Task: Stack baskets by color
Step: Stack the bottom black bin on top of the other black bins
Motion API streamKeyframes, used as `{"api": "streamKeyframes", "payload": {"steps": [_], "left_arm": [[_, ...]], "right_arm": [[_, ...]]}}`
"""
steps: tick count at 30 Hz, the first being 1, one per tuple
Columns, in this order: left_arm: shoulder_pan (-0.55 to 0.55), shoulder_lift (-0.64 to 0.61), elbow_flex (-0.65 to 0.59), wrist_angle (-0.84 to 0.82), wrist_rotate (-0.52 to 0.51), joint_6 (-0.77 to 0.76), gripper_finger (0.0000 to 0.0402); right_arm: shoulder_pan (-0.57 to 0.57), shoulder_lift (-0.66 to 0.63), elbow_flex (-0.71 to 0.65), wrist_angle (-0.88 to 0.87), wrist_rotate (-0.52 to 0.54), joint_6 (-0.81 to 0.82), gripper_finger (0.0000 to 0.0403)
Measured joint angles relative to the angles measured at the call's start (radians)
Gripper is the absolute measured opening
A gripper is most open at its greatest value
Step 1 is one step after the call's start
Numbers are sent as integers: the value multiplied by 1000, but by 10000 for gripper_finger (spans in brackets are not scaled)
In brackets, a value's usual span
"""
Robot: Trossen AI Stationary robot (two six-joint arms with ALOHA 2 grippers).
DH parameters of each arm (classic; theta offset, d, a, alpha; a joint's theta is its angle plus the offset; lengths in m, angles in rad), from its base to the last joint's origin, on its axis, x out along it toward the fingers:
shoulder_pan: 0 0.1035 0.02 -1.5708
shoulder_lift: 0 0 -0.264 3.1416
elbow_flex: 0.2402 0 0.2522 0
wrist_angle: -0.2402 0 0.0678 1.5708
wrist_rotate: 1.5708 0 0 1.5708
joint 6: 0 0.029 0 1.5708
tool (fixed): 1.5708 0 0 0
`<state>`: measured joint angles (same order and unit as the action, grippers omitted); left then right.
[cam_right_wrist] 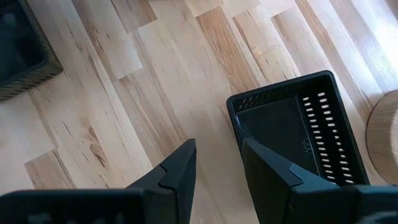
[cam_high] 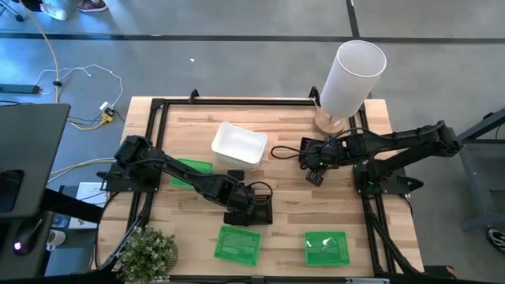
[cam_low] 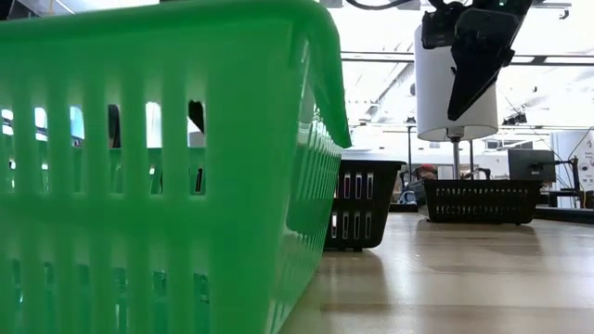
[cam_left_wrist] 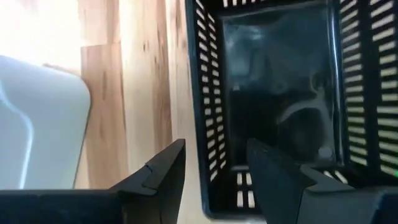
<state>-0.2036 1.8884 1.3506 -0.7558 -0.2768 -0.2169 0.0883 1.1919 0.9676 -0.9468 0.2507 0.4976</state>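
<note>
A black slotted basket (cam_high: 260,211) (cam_left_wrist: 280,93) stands on the table, near the middle toward the front. My left gripper (cam_high: 246,203) (cam_left_wrist: 216,144) hangs open over the basket's rim, one finger outside its side wall (cam_left_wrist: 208,124) and one inside; no touch shows. A second black basket (cam_right_wrist: 298,130) (cam_low: 483,199) stands by the cylinder's wooden foot. My right gripper (cam_high: 314,175) (cam_right_wrist: 217,142) hovers open beside it, over bare wood. A white basket (cam_high: 239,144) sits at the centre back. Green baskets stand at the left (cam_high: 189,170) and along the front edge (cam_high: 237,243) (cam_high: 327,248).
A tall white cylinder (cam_high: 351,75) on a round wooden foot (cam_right_wrist: 385,124) stands at the back right corner. A potted plant (cam_high: 146,252) fills the front left corner. Bare wood lies between the two black baskets (cam_right_wrist: 124,93).
</note>
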Motion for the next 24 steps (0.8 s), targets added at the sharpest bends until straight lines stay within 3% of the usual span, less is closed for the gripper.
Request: {"api": "streamKeyframes", "payload": {"steps": [14, 24], "left_arm": [[31, 66, 0, -10, 65, 36, 151], [33, 74, 0, 1, 99, 45, 62]], "right_arm": [[0, 0, 0, 17, -18, 1, 117], [0, 0, 0, 40, -19, 93, 117]]}}
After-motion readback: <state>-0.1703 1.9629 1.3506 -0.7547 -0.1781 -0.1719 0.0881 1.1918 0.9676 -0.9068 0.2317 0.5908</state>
